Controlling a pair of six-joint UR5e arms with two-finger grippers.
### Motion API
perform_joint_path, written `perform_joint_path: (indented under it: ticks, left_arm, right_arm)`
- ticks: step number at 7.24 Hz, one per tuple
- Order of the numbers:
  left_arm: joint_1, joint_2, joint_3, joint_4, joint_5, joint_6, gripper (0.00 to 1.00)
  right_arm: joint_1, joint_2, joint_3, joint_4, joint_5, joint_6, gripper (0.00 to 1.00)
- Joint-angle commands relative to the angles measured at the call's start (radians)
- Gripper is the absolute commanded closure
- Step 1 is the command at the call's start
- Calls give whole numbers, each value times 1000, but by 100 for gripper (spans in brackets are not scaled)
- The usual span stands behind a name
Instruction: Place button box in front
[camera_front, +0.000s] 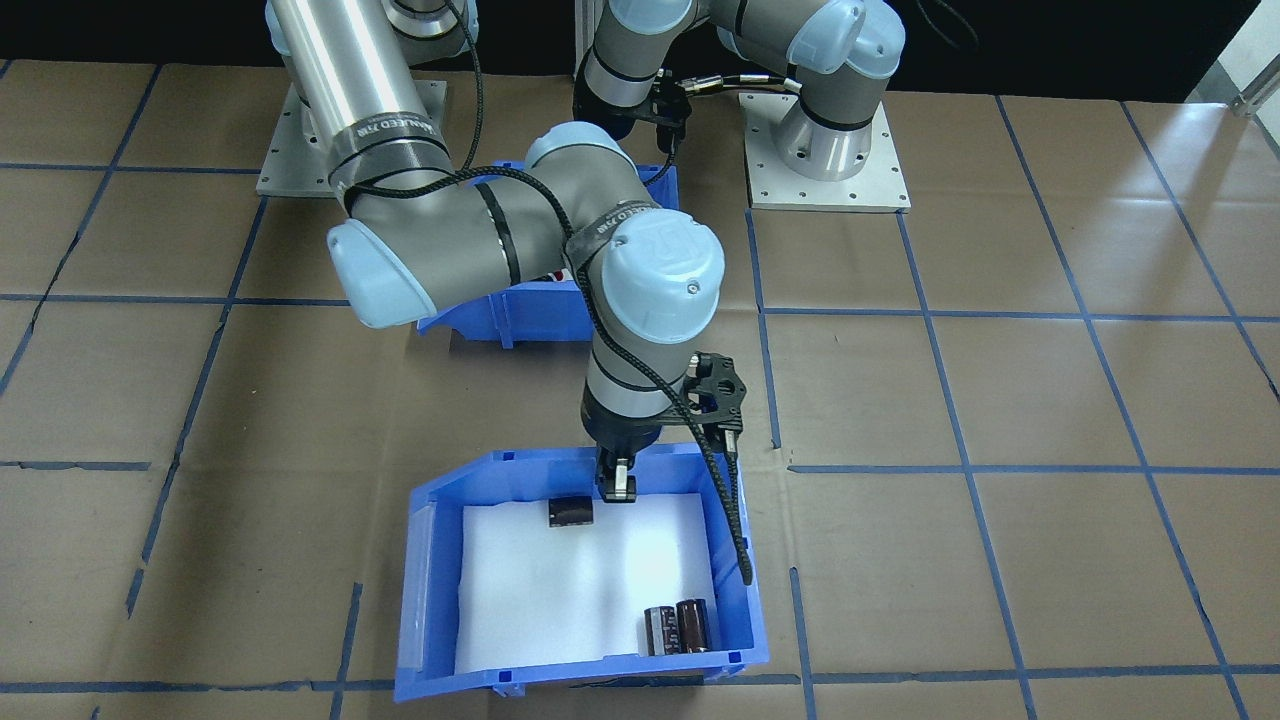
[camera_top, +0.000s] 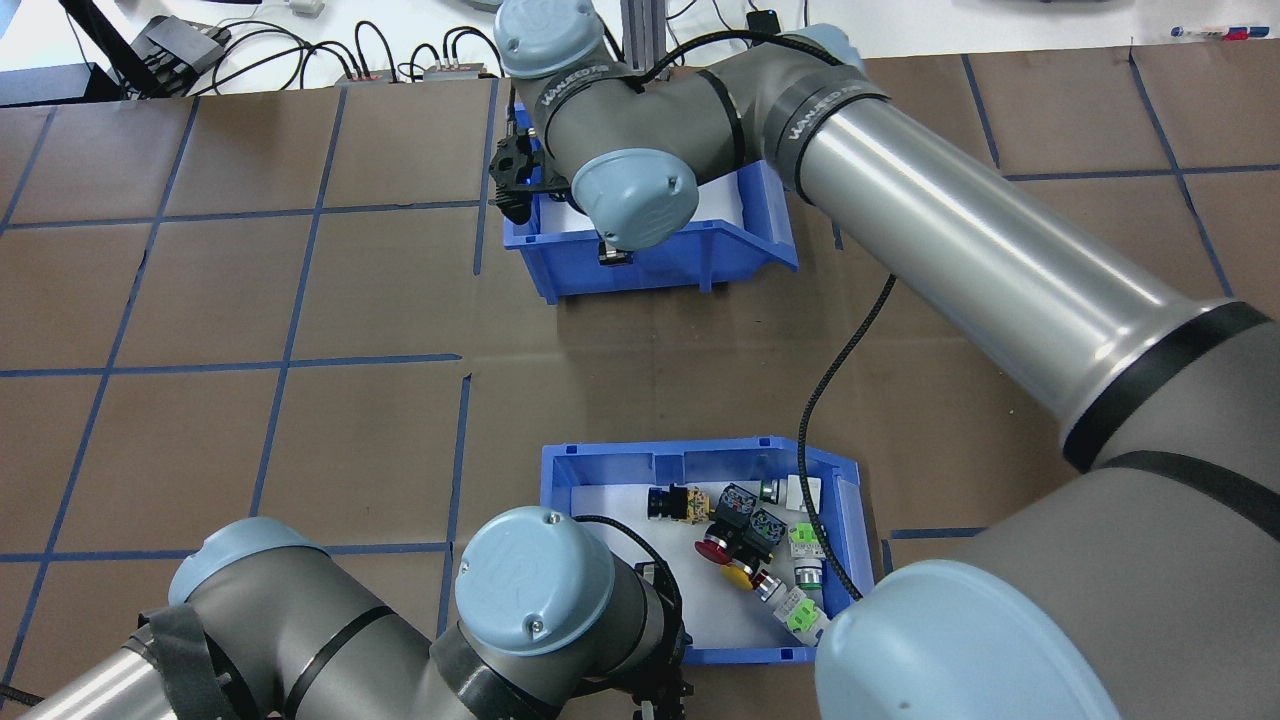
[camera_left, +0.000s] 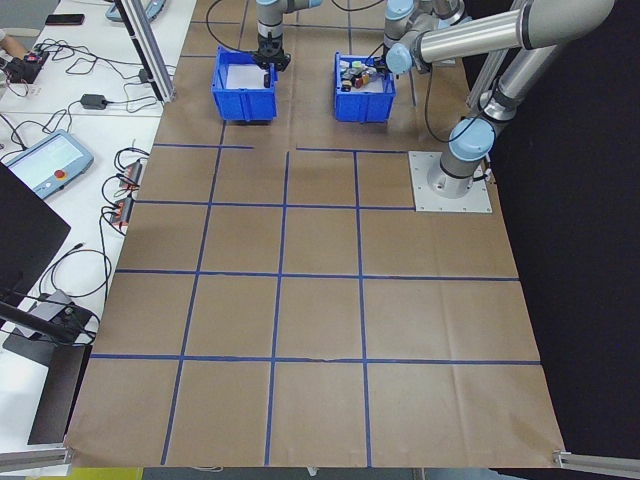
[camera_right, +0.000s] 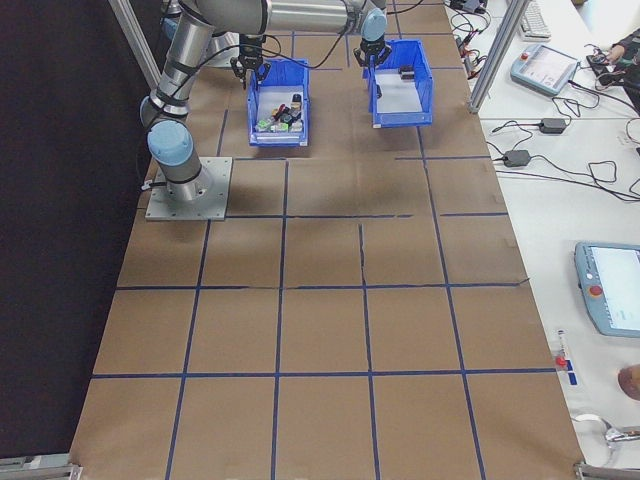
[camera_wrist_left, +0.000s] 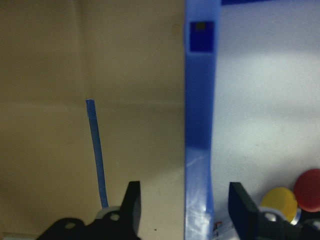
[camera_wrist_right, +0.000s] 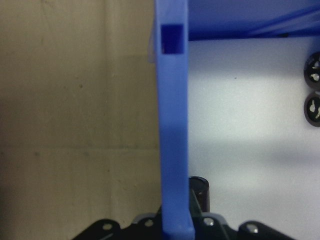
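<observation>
The button box (camera_top: 660, 466) is a blue bin with a white liner, close to the robot's base. It holds a cluster of green, yellow, red and black push-buttons (camera_top: 760, 545). My left gripper (camera_wrist_left: 187, 202) is open, one finger outside and one inside the box's near wall (camera_wrist_left: 200, 125), not pinching it. In the front-facing view my right arm hides most of this box (camera_front: 540, 315). My right gripper (camera_front: 617, 487) is shut on the wall (camera_wrist_right: 174, 125) of the other blue bin (camera_front: 430, 570), on the bin's side nearest the robot.
That other bin holds two upright black cylinders (camera_front: 678, 627) and one lying beside the right gripper (camera_front: 570, 511). Both bins stand on brown paper with blue tape lines (camera_top: 300, 360). My right forearm (camera_top: 1000, 260) spans the table above the button box's right side.
</observation>
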Motion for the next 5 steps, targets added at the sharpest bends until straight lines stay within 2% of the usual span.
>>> perform_joint_path:
  ticks: [1,2,3,4,5]
  left_arm:
    - [8,40,7,52,10,44,100]
    - [18,57,13,47,81,128,100]
    - [67,69,18,29,109,196,100]
    - [149,83,45,-48,108,276,100]
    - [225,113,111,-186,111,405,100]
  right_arm:
    - [-123,-125,104,20,11,-136,98]
    - [-209,-209,179,17,16,-262,98]
    - [-305,-292,260,16,20,-381,98]
    - [-402,-368,345,10,22,-492,99]
    - [-495,-445,428,3,23,-586,99]
